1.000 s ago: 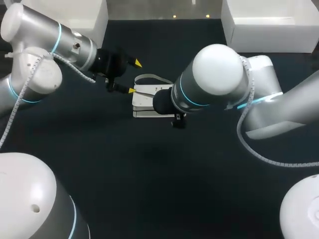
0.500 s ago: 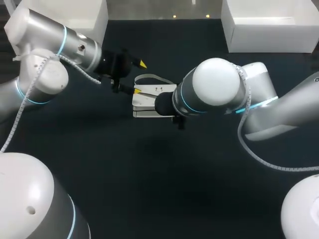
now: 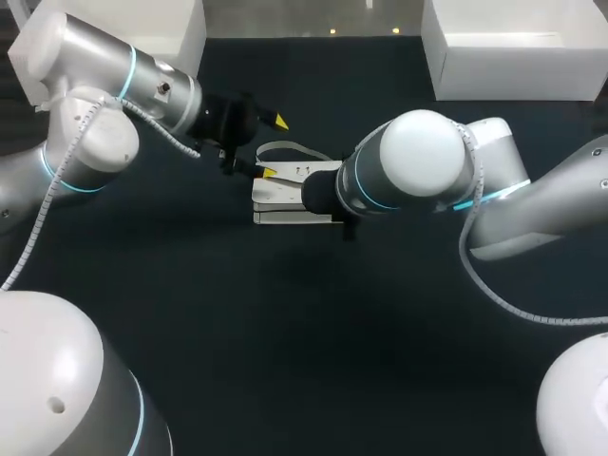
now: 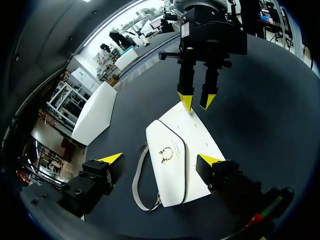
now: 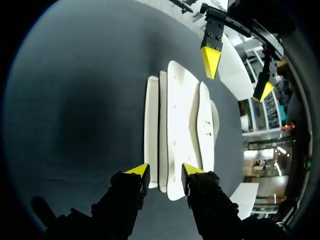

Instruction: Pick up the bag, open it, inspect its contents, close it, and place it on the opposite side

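White bag (image 3: 283,196) lies flat — my right gripper (image 5: 166,170) is parted over one edge, my left gripper (image 3: 275,147) wide open opposite — I fear a pinch catches one layer only.

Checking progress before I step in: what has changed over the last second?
The left gripper, open, has slid in toward the bag, one tip now at the bag's edge. The right arm has shifted slightly toward its own side. The bag lies flat where it was; the right gripper is now closing over the edge away from the left gripper, nothing grasped.
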Tool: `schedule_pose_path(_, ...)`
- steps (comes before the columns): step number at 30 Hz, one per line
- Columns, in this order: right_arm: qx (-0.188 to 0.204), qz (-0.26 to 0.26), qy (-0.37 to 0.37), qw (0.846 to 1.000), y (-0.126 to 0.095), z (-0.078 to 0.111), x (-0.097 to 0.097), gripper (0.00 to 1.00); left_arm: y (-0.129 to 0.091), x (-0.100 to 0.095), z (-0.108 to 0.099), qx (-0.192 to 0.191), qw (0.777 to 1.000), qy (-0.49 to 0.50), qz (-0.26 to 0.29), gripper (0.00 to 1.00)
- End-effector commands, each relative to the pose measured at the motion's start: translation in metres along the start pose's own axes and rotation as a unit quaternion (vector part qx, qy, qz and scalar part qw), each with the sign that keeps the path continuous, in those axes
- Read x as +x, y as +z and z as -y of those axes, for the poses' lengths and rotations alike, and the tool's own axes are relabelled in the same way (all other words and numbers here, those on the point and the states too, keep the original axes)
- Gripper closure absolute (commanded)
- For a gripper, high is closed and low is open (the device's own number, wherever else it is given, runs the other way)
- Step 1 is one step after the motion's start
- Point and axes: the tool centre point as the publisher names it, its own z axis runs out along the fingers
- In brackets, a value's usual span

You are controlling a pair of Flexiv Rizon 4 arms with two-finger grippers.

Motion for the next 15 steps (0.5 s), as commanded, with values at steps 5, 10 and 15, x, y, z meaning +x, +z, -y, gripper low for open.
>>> schedule_pose_path(5, -0.004, 0.005, 0.0, 1.0, 0.012, 0.003, -0.001, 0.67, 0.008, -0.004, -0.003, 0.007, 1.0, 0.001, -0.008, 0.0)
schedule_pose_path(10, -0.004, 0.004, 0.003, 1.0, 0.015, 0.004, -0.003, 0.69, 0.01, -0.004, -0.003, 0.007, 1.0, 0.003, -0.011, 0.0)
schedule_pose_path(15, -0.002, 0.005, 0.004, 1.0, 0.018, 0.005, -0.007, 0.76, 0.011, -0.003, -0.003, 0.008, 1.0, 0.005, -0.013, 0.0)
